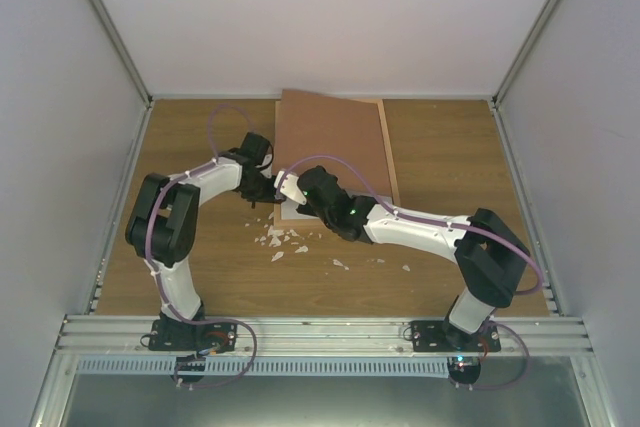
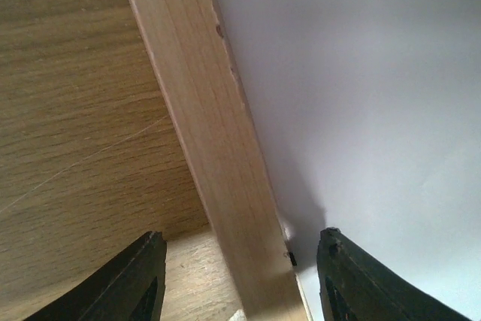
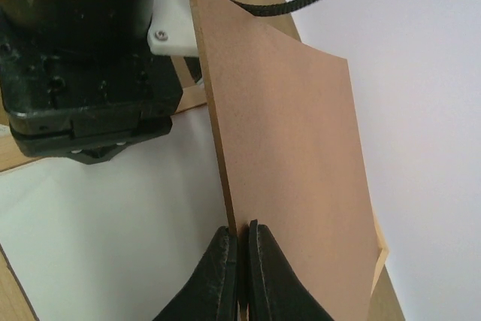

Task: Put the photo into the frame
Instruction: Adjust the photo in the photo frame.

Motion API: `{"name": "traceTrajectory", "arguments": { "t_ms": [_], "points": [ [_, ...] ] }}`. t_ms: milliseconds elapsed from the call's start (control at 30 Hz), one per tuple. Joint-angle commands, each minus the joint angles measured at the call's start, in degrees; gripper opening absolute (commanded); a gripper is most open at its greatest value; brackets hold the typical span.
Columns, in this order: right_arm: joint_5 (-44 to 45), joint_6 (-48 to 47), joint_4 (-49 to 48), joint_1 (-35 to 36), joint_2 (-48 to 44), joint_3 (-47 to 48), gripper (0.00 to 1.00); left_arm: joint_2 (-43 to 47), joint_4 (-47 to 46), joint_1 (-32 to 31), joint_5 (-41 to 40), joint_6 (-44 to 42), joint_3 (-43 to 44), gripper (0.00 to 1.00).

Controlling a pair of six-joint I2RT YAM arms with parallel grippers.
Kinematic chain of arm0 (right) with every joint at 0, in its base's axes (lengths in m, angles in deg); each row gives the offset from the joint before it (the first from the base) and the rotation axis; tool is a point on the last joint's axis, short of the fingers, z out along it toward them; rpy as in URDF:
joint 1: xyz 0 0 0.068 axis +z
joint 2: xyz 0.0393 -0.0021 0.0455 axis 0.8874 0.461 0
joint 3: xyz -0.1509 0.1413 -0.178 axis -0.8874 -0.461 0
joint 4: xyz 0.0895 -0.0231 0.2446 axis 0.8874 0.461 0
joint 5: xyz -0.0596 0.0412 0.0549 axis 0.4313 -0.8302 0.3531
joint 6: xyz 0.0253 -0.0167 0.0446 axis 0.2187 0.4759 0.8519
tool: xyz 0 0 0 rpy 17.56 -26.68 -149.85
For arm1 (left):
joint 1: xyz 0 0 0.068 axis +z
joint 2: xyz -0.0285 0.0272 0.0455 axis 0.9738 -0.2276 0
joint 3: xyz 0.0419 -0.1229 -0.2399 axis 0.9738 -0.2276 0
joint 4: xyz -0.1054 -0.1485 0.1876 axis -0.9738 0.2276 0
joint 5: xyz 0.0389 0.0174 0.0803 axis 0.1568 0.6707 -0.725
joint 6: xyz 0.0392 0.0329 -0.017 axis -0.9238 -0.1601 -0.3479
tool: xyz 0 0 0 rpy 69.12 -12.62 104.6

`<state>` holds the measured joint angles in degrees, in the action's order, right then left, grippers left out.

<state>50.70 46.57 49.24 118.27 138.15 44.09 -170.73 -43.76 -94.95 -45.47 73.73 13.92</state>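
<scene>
Frame (image 1: 390, 162) lies flat on the table (image 1: 450, 167). Right gripper (image 3: 242, 261) is clenched on the near edge of the brown board (image 3: 293, 148), which is tilted up over the frame. Left gripper (image 2: 240, 234) is released, fingers (image 2: 143, 276) apart astride the frame's left rail. Photo (image 3: 113, 216) lies inside the frame under the board, only white showing. White scraps (image 1: 285, 240) lie just near of the frame.

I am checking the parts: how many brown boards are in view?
1. The brown board leans over the frame, its near edge pinched in the right gripper. Others beneath it would be hidden.
</scene>
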Motion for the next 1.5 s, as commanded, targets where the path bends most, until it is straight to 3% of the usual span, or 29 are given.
{"name": "traceTrajectory", "arguments": {
  "t_ms": [0, 300, 733, 800, 867, 1000, 1067, 1333, 1467],
  "points": [
    [1.08, 3.97, 0.87, -0.27, -0.56, -0.20, 0.00, -1.85, 1.26, -2.04, -6.77, 0.59, 1.88, 0.57],
    [1.12, 4.15, 0.85, -0.27, -0.73, -0.47, 0.01, -2.65, 2.91, -2.29, -12.12, 0.68, 2.80, 0.45],
    [1.23, 4.06, 0.74, -0.28, -0.66, -0.64, 0.01, -3.31, 6.54, -2.59, -12.14, -0.63, 5.34, 0.03],
    [1.27, 3.97, 0.61, -0.31, -0.60, -0.73, 0.01, -3.12, 6.48, -2.69, -12.09, -0.64, 5.16, 0.01],
    [1.23, 3.98, 0.61, -0.27, -0.42, -0.73, 0.01, -3.16, 6.49, -2.68, -12.03, -0.73, 5.21, 0.02],
    [0.95, 4.40, 1.09, -0.22, -0.13, -0.81, 0.01, -2.56, 6.31, -2.65, -10.90, -0.81, 5.79, 0.34],
    [0.89, 4.50, 0.99, -0.25, -0.33, -1.26, 0.01, -2.19, 6.31, -2.30, -8.95, -0.98, 6.40, 0.43],
    [0.79, 4.63, 1.47, -0.17, -0.53, -2.35, 0.02, -1.61, 5.79, -0.99, -9.77, -1.26, 5.91, 0.46],
    [0.66, 4.81, 1.18, -0.17, -0.32, -2.81, 0.03, -0.77, 4.92, 0.52, -6.04, -1.47, 5.68, 0.46]
  ]
}}
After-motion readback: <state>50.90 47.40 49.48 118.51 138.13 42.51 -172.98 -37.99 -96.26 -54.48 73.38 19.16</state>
